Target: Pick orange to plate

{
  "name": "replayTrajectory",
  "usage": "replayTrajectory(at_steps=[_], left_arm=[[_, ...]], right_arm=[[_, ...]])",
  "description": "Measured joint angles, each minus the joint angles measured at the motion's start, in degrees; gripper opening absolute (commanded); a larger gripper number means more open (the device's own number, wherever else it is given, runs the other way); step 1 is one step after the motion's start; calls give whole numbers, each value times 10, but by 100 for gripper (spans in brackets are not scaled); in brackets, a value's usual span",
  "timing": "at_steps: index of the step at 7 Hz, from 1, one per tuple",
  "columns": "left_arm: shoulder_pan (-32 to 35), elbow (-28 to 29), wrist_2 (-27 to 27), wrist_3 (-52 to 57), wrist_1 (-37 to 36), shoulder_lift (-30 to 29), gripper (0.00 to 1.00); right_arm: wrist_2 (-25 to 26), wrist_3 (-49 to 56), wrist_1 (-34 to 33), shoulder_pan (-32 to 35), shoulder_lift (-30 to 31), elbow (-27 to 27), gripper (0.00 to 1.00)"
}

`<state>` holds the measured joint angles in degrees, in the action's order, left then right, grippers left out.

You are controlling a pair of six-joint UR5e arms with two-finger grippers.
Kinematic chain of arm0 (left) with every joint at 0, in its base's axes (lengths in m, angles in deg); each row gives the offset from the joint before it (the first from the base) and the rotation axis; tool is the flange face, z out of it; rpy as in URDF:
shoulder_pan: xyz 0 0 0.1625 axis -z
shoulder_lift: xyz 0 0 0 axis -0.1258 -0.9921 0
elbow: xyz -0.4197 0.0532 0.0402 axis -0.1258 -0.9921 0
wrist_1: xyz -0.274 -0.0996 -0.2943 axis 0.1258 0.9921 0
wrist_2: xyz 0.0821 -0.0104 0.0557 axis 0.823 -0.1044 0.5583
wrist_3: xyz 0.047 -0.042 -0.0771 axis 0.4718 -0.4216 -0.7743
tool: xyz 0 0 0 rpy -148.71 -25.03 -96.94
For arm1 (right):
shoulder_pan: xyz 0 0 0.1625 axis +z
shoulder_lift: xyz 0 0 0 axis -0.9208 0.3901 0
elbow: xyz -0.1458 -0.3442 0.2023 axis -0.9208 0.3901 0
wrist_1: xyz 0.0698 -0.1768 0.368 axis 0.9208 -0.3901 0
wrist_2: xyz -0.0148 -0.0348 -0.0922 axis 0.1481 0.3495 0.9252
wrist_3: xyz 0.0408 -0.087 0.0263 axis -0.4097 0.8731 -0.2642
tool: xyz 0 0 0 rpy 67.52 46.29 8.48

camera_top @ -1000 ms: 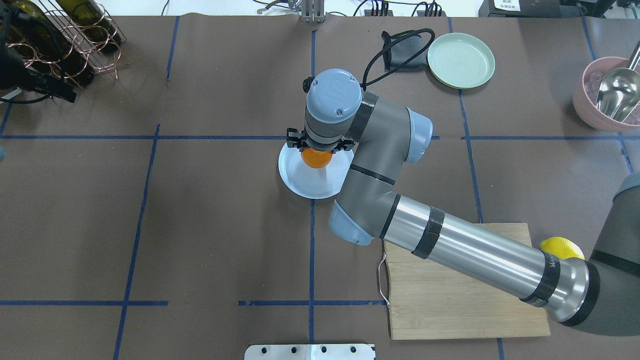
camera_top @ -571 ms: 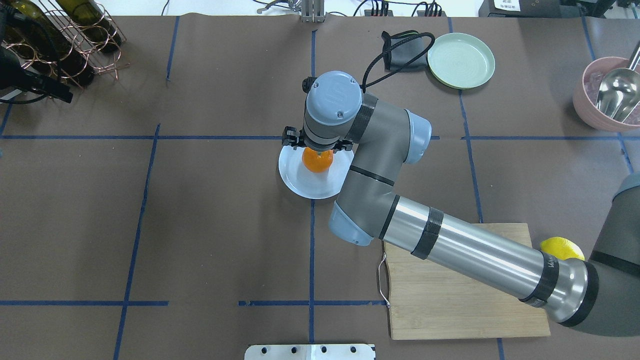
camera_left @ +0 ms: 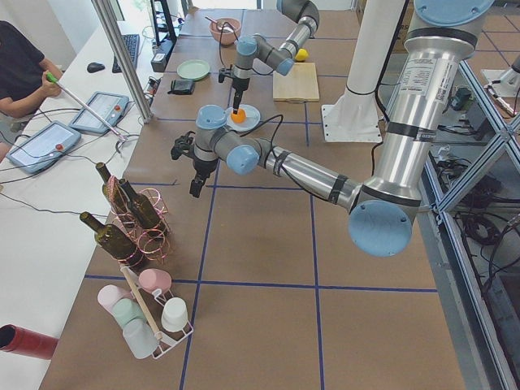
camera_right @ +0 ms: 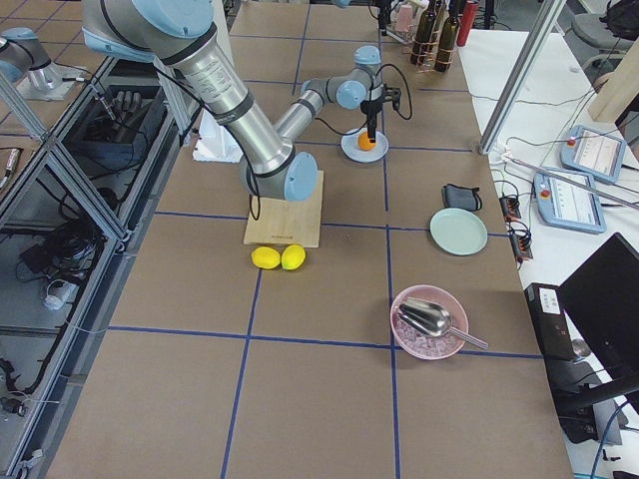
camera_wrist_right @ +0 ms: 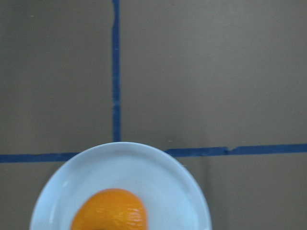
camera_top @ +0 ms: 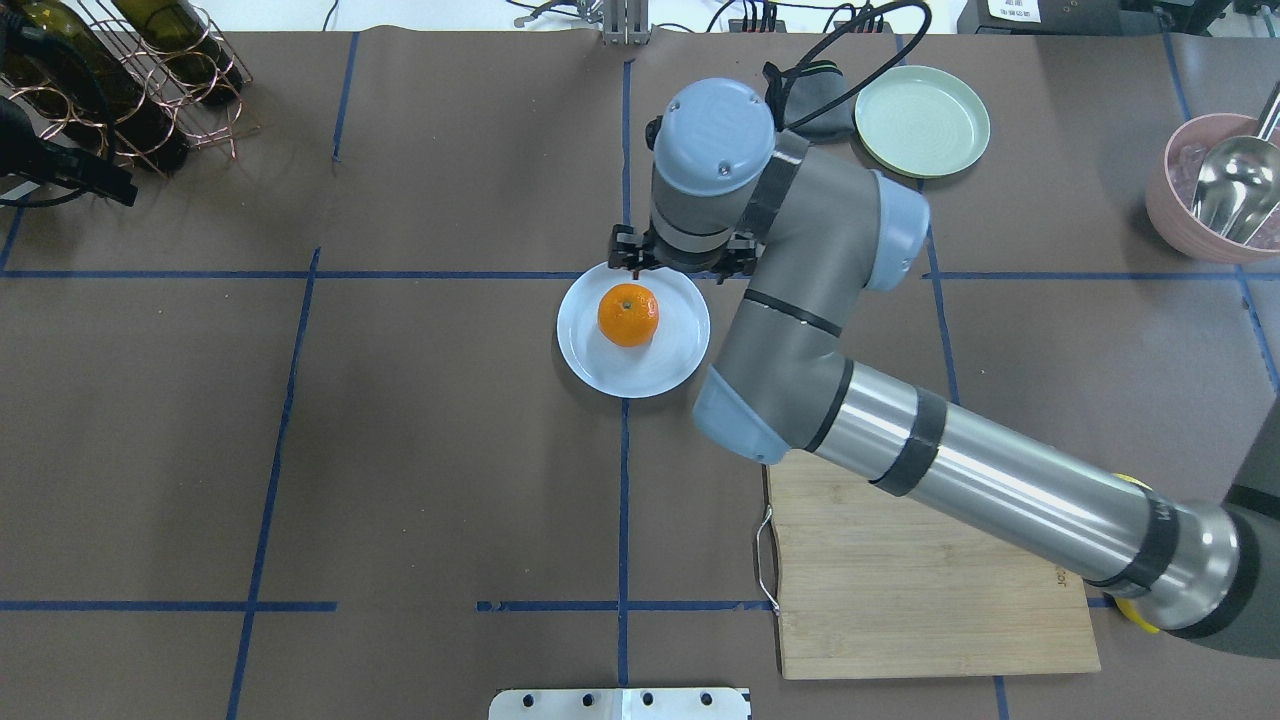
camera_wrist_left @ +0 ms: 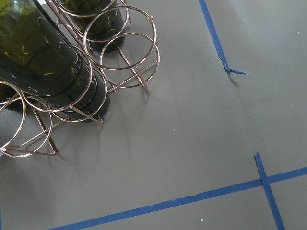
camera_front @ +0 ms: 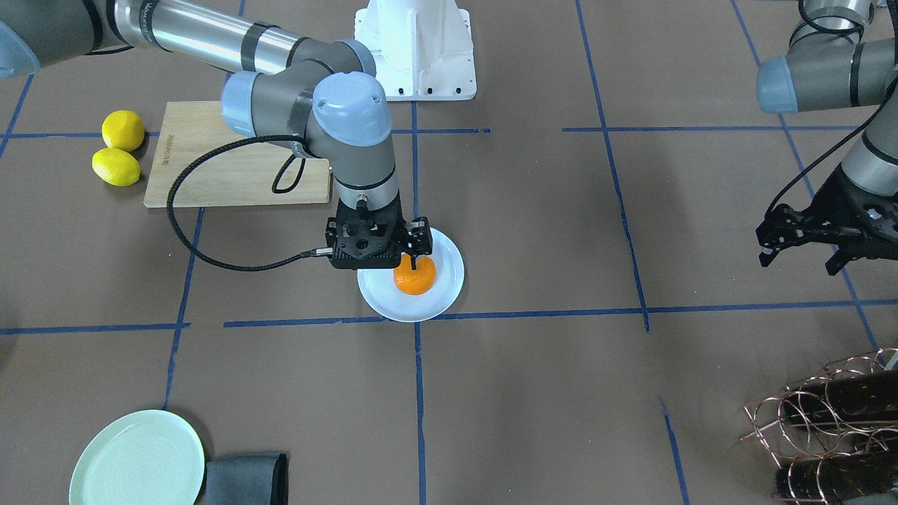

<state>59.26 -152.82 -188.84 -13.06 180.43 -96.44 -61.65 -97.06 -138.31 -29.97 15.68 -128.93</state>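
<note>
Orange-skinned and round, the orange sits free near the middle of the plate, at the centre of the tabletop, so the placing looks done. I judge it light and firm with a slightly yielding peel. It is not fragile, but it is apt to roll on the smooth plate if nudged. A hold across its widest girth from above, with moderate squeeze, would suit it best.

The right end effector hangs above the plate's far rim. It grips nothing and its jaws seem parted. The left end effector hovers far left near the bottle rack, splayed wide and empty.

By count: one orange, one bluish-white plate, one mint-green plate, two lemons, one wooden board, and one pink bowl holding one metal scoop.
</note>
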Motion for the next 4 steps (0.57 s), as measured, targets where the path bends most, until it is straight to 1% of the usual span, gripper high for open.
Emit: replayTrajectory(at_steps=[1, 2, 3, 4], left_arm=[[14, -1, -2, 17, -19, 0, 100], [29, 0, -3, 49, -39, 2, 100], [46, 1, -6, 85, -50, 8, 100], [65, 3, -21, 122, -55, 22, 100]], right_arm=[[-13, 68, -57, 30, 45, -69, 100], [-43, 139, -84, 73, 100, -126, 100], [-83, 210, -93, 123, 156, -167, 100], [-122, 279, -95, 174, 203, -190, 100]])
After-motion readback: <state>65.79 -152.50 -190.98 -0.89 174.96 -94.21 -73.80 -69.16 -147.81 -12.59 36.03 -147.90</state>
